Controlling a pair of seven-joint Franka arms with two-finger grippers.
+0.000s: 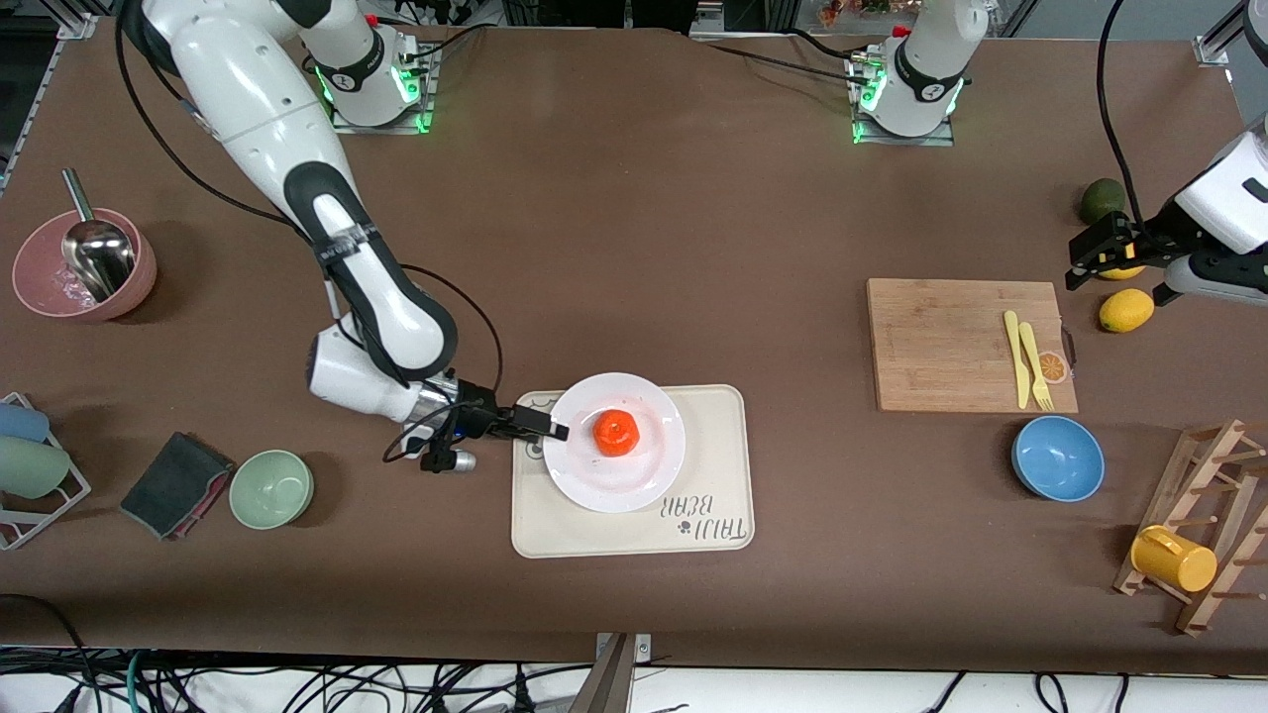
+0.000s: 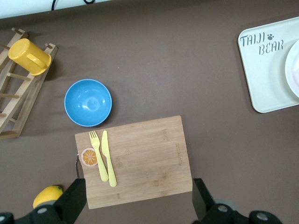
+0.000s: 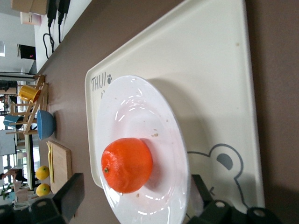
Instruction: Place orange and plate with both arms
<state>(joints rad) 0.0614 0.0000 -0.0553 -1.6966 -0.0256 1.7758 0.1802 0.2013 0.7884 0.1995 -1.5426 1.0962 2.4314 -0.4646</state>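
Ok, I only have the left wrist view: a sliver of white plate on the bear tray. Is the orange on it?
Observer: Yes, the orange sits mid-plate, and the plate lies on the tray.
Operator: And the right gripper?
Observer: The right gripper is open at the plate's rim, on the side toward the right arm's end, gripping nothing.
Operator: Where's the left gripper?
Observer: The left gripper hangs open over the lemons, beside the cutting board.

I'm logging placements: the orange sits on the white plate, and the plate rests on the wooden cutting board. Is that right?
Not quite. The orange does sit on the white plate, but the plate rests on the cream bear-print tray, not the wooden cutting board, which holds only a yellow knife and fork and an orange slice. The front view shows this.
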